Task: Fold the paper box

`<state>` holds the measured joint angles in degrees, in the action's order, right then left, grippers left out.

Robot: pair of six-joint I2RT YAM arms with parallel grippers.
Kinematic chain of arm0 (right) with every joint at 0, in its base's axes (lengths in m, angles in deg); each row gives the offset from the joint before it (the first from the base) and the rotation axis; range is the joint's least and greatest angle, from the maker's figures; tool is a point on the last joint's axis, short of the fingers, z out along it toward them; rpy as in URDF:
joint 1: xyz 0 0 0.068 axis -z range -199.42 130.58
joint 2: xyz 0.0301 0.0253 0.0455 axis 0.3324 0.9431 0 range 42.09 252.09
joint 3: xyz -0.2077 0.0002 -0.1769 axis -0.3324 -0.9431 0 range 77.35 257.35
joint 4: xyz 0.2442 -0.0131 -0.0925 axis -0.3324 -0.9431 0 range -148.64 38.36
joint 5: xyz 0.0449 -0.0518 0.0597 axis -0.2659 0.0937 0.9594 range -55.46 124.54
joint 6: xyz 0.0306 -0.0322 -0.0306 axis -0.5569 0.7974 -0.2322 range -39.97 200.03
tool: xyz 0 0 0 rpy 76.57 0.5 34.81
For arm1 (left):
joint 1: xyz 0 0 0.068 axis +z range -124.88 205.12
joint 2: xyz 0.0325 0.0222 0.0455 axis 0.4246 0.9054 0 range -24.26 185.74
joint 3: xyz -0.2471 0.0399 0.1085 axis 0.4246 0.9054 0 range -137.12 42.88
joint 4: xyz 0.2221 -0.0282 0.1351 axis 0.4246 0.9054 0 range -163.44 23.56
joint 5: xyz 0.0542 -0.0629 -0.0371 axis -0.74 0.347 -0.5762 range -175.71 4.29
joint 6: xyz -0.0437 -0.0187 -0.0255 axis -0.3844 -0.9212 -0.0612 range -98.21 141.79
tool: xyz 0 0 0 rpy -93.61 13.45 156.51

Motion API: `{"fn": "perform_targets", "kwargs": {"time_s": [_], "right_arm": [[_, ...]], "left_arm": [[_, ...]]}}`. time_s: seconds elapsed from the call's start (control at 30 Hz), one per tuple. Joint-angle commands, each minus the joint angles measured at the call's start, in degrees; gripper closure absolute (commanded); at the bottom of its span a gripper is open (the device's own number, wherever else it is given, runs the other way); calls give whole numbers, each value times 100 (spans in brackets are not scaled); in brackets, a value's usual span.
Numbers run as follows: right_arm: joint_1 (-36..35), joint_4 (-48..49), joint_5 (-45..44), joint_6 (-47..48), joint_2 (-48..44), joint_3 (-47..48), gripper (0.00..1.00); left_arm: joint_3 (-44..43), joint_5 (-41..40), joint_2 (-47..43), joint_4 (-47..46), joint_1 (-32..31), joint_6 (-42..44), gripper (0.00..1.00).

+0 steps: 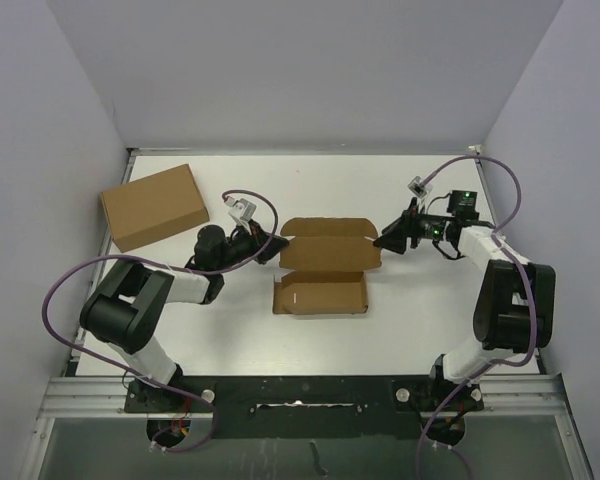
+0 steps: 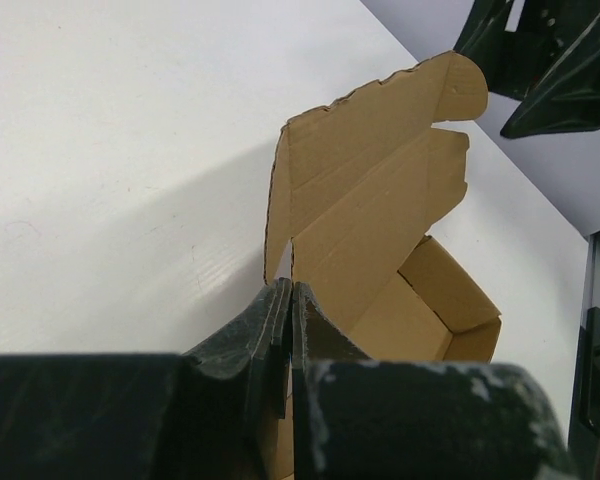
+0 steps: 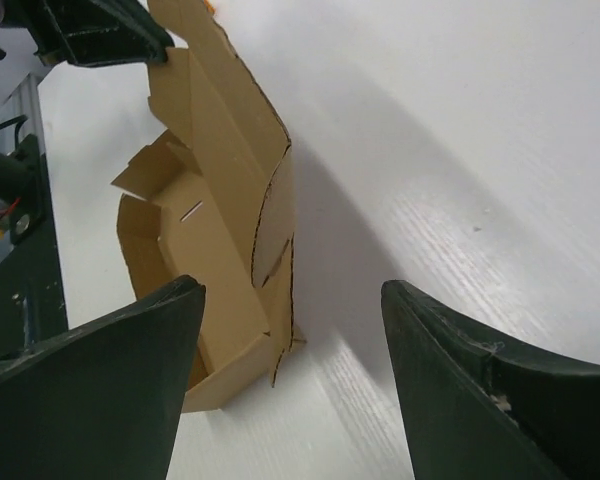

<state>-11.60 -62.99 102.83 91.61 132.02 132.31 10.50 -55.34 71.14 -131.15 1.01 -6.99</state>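
The paper box [image 1: 325, 270] lies mid-table, partly folded: a shallow tray with raised walls at the front and the lid panel standing up behind it. My left gripper [image 1: 278, 246] is at the lid's left end, shut on the edge of the lid flap [image 2: 380, 220]; in the left wrist view the gripper [image 2: 292, 290] pinches the cardboard between its tips. My right gripper [image 1: 383, 242] is open just off the box's right end. In the right wrist view this gripper [image 3: 292, 292] holds nothing, and the box [image 3: 215, 180] sits beyond its left finger.
A larger plain cardboard box [image 1: 155, 205] lies at the back left, behind the left arm. White walls enclose the table on three sides. The metal rail with the arm bases [image 1: 300, 400] runs along the near edge.
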Motion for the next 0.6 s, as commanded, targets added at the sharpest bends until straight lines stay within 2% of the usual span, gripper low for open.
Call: {"fn": "perform_targets", "kwargs": {"time_s": [0.0, 0.17, 0.33, 0.57], "right_arm": [[-418, -840, 336, 542, 304, 492, 28], [-623, -921, 65, 474, 565, 536, 33], [-758, -1036, -1, 574, 701, 596, 50], [-851, -1324, -122, 908, 865, 711, 64]], "left_arm": [[19, 42, -380, -467, -49, 230, 100], [69, 34, -468, -474, -61, 282, 100], [82, 35, -450, -504, -62, 287, 100], [100, -18, -443, -565, -58, 233, 100]]}}
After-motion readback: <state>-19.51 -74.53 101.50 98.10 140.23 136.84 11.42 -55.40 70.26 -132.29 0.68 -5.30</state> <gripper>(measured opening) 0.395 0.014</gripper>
